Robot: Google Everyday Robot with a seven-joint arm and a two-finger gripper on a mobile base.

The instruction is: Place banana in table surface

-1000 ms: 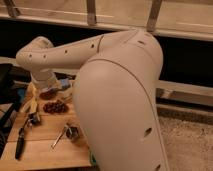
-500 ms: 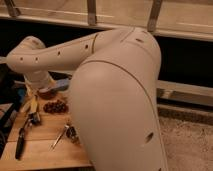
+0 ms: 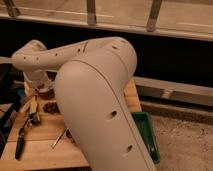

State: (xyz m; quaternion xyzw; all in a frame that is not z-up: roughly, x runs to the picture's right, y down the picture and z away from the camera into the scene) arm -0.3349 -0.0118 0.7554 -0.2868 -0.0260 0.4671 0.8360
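1. Although most of the frame was filled by the white robot arm (image 3: 100, 105), the wooden table (image 3: 42, 152) could be seen in the lower left, its light brown planks partly hidden behind the arm's bulk.
2. The arm was bent over from the centre towards the upper left, and its forearm was pointed down at the table's left part.
3. The pincer (image 3: 35, 95) was found at the lower end of that forearm, at the left of the frame, just above the banana (image 3: 30, 106); its jaws were spread wide, released rather than clenched.
4. The banana was seen as a pale yellow, elongated shape directly under the pincer, low over the table's left side; whether it was touching the planks or the pincer could not be told.
5. A cluster of dark grapes (image 3: 50, 107) was laid on the table just right of the banana, and a dark reddish bowl (image 3: 48, 91) was placed just behind them, beside the forearm.
6. A black-handled tool (image 3: 20, 142) was stretched along the table's left edge below the banana, and a slim metal utensil (image 3: 59, 139) was laid near the arm's base.
7. A green tray (image 3: 149, 135) was seen at the lower right, past the arm, beside the speckled floor (image 3: 185, 145).
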